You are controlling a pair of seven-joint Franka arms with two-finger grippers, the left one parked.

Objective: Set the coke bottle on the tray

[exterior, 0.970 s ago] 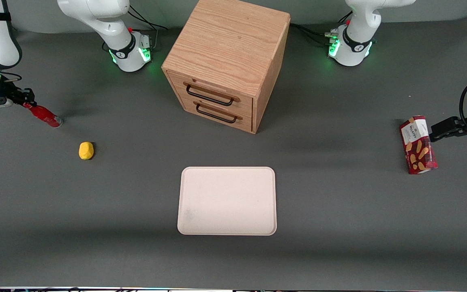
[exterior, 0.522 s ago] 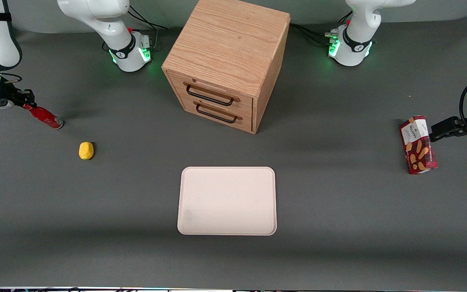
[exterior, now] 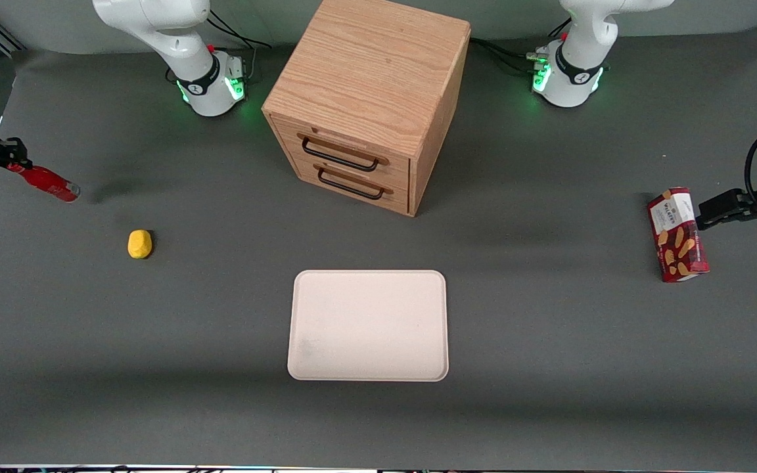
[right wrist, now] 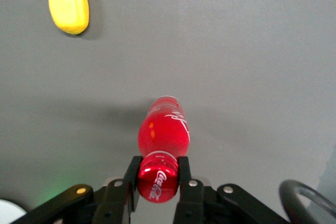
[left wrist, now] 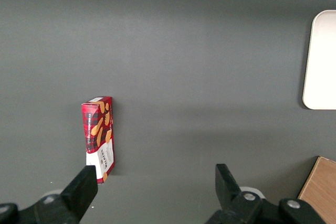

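Since a second ago, the coke bottle point(exterior: 43, 181) has come up off the surface point(exterior: 221, 420) and shifted toward the working arm's end, its shadow now apart from it, so the lift is done and carry comes next; the pincer point(right wrist: 158, 176) is clamped on its capped neck, body sticking out past the fingertips; the tray point(exterior: 368, 325) sits well apart, bare.

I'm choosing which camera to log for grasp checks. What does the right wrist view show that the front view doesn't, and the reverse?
Only the right wrist view clearly shows the gripper fingers clamped on the coke bottle at its cap end.

Only the front view shows the tray, the wooden cabinet and the snack box.

Both show the gripper, the coke bottle and the yellow lemon.
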